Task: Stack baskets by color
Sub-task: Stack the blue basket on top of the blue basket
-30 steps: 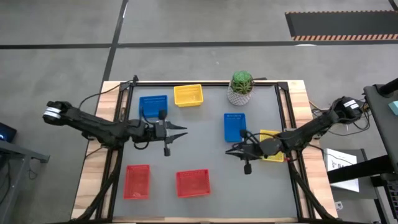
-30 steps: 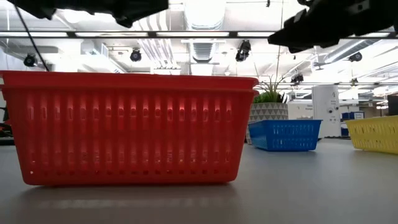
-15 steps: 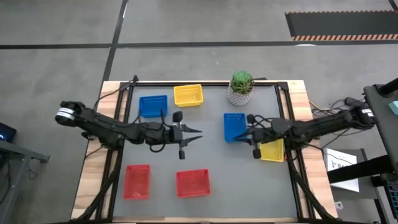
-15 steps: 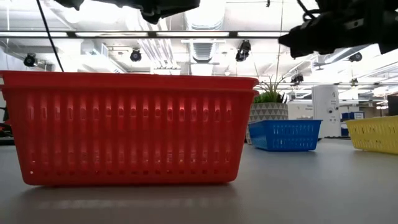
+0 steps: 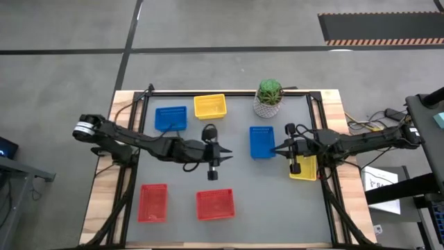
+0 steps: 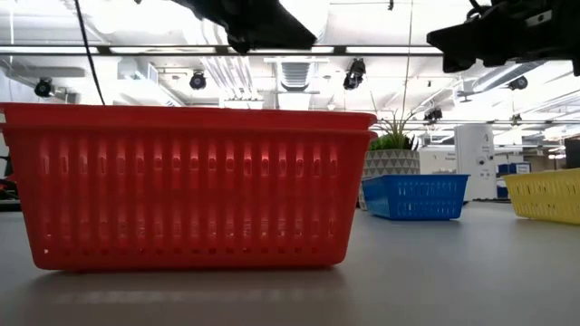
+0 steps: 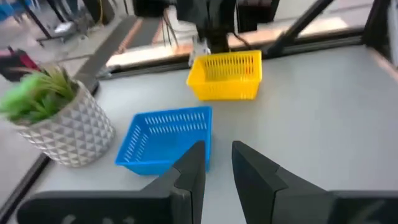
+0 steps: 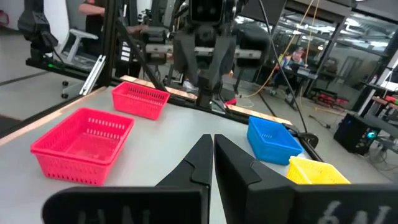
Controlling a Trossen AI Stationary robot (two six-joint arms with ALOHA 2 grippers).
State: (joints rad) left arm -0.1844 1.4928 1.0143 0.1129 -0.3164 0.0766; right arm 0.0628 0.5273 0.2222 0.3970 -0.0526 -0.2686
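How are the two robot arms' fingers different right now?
The left gripper has its fingers slightly apart, with a narrow gap between them; the right gripper has its fingers pressed shut. The left one hovers over the middle of the table, aimed at the blue basket; the right one is held high above the table. Both hold nothing.

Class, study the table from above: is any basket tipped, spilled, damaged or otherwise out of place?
Nothing stands out. The red baskets, blue baskets and yellow baskets all sit flat and upright on the table, apart from each other, and the potted plant stands upright. No damage shows.
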